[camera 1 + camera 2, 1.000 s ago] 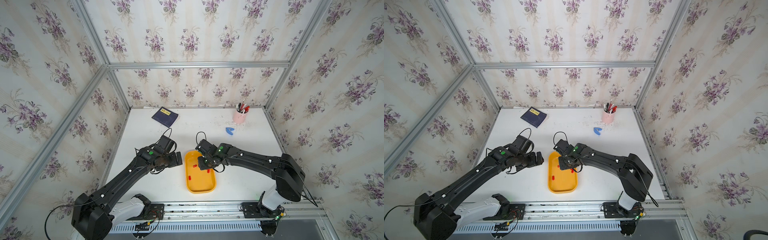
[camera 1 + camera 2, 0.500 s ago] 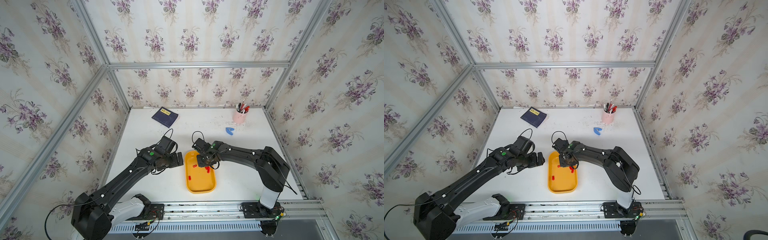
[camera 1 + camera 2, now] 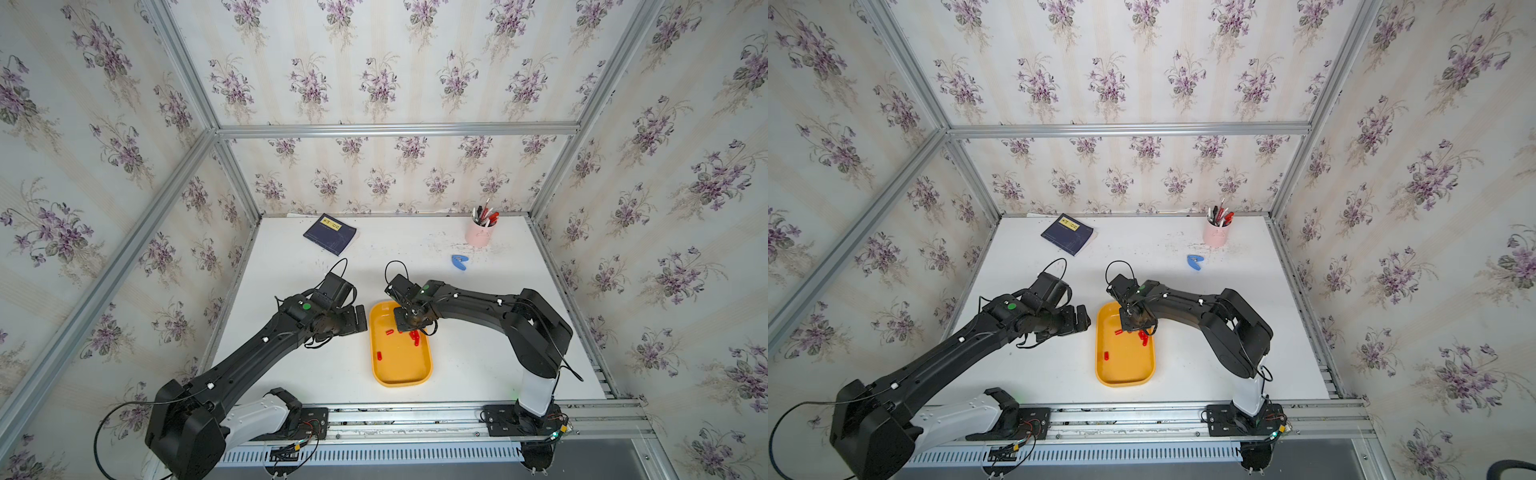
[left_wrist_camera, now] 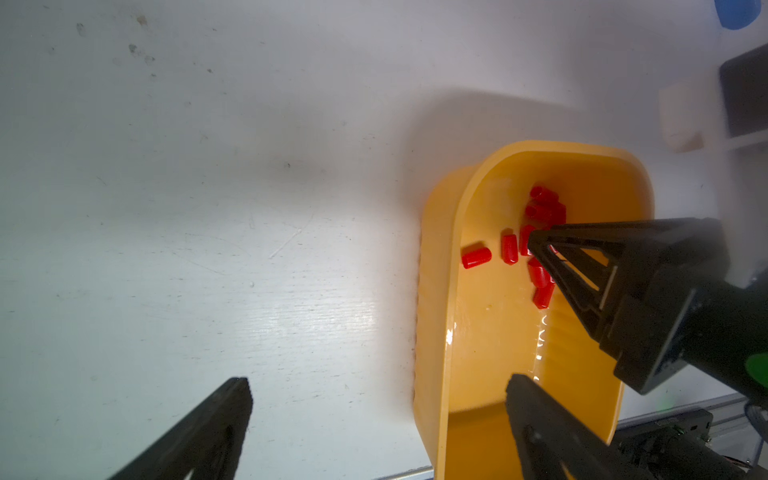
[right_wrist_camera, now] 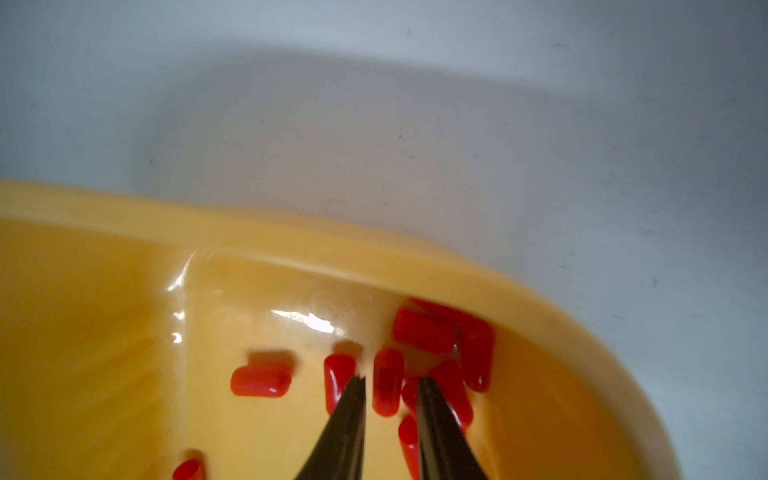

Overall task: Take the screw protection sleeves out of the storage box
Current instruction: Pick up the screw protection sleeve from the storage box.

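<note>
Over the table (image 3: 291, 266), both top views: storage box (image 3: 401, 383) lies btwn the two arms, toward the front edge. Every screw protection sleeve I can see is inside it, none out on the table, so the task looks barely begun. The screw protection sleeves (image 3: 414, 337) mostly bunch in the far half, w/ two strays off to the side. The right gripper (image 3: 409, 328) points down into that bunch. The left gripper (image 3: 359, 322) hangs just beside the box's wall, prob. waiting or ready to steady the box. Pen cup (image 3: 479, 235), notebook (image 3: 330, 234) & blue clip (image 3: 459, 262) sit well apart at the back, not involved.

Left wrist view: left gripper (image 4: 378, 381) is spread wide, holding nothing; one finger overlaps the box's end. Right gripper (image 4: 536, 245) has its tips down among the sleeves. One stray (image 4: 476, 257) lies apart from the rest.

Right wrist view: right gripper (image 5: 390, 380) has only a narrow gap, w/ one sleeve (image 5: 387, 361) lying lengthwise btwn the tips. A sliver of yellow shows beside it, so I judge it not clamped yet. Neighbours crowd close, esp. the group by the curved wall (image 5: 291, 245), so it could nudge or grab a second one.
</note>
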Controlling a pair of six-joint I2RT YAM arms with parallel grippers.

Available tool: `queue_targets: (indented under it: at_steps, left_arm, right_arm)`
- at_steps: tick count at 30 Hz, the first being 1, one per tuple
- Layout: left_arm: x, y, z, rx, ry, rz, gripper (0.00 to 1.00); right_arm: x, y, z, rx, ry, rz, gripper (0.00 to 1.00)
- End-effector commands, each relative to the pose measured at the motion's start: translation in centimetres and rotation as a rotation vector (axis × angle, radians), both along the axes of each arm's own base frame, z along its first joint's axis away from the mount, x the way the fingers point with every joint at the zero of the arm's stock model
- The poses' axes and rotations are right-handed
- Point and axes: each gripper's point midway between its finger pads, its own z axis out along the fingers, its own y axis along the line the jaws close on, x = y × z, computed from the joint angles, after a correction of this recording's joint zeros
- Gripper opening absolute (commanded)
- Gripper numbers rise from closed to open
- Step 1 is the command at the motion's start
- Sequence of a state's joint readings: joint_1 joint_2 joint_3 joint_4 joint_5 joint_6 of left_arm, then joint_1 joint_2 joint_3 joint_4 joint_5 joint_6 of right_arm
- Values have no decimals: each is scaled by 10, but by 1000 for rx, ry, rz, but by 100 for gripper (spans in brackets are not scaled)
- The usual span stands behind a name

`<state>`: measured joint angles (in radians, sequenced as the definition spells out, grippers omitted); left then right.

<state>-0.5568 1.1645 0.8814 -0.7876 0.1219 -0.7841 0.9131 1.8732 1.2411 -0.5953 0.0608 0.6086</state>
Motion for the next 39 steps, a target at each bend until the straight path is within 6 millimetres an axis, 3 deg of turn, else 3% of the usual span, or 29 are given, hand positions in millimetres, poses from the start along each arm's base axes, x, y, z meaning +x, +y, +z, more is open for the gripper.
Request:
queue_targets:
  at_steps: [1,19,22,27,34,36,39]
  left_arm:
    - [6,-2,2,6,-19,-12,100]
    - [4,2,-6,34,-10,-15,100]
    - [5,2,-6,36,-7,-16,100]
    - [4,3,-7,43,-9,-21,100]
    - [4,4,-8,52,-4,-27,100]
    - [5,3,-9,52,-4,-28,100]
    - [5,2,-9,49,-3,-33,100]
  right_arm:
    - [-2,1,-6,1,15,5,26]
    - [-6,5,-17,16,46,6,19]
    - [-5,6,-16,21,41,4,14]
    - [-1,12,10,79,-5,2,13]
    - [4,9,70,163,-90,-8,13]
    - [9,-3,92,185,-124,-29,14]
    - [22,-42,106,161,-160,-88,14]
